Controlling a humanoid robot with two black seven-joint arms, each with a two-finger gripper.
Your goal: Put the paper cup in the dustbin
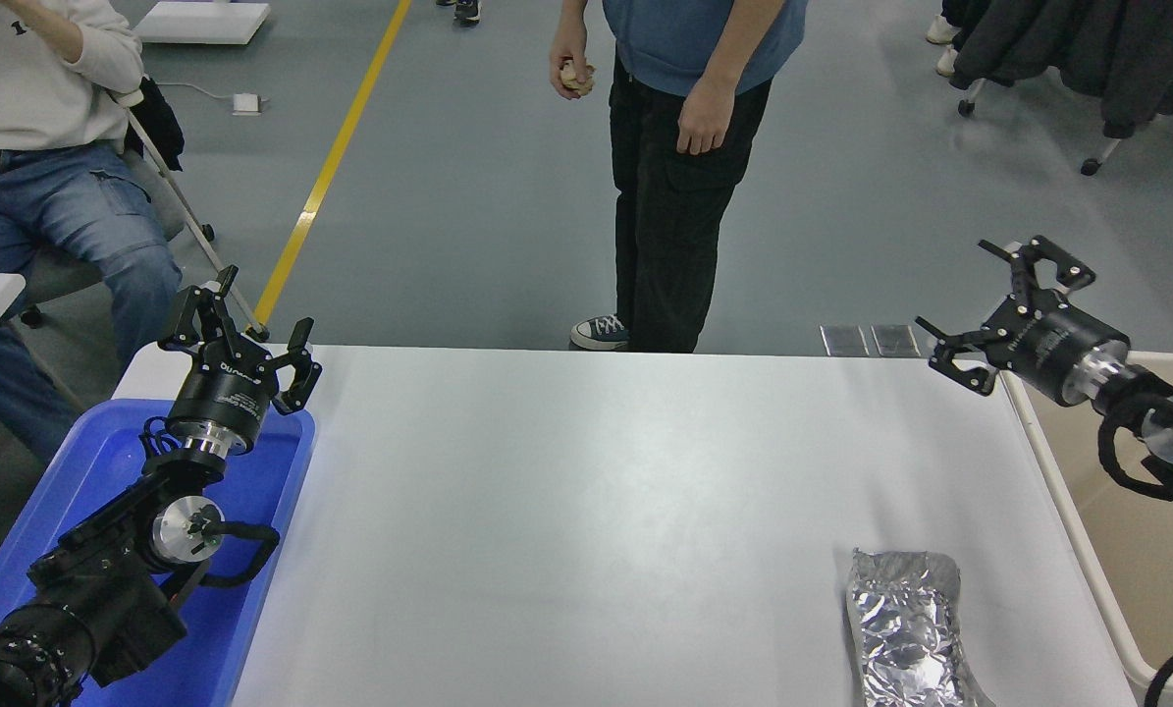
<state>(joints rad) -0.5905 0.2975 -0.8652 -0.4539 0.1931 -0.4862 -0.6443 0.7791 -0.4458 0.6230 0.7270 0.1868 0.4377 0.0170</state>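
Observation:
No paper cup shows on the white table (pixel 596 511). A person standing at the far side holds a small cream thing (pixel 573 76) in one hand; I cannot tell if it is the cup. The beige dustbin (pixel 1126 560) stands at the table's right edge. My right gripper (pixel 990 302) is open and empty, raised over the table's far right corner beside the bin's far rim. My left gripper (pixel 240 329) is open and parked over the blue tray (pixel 105 462) at the lower left.
A crumpled silver foil piece (pixel 905 628) lies at the table's near right. A second person sits at the far left. Dark coats hang on a wheeled rack at the top right.

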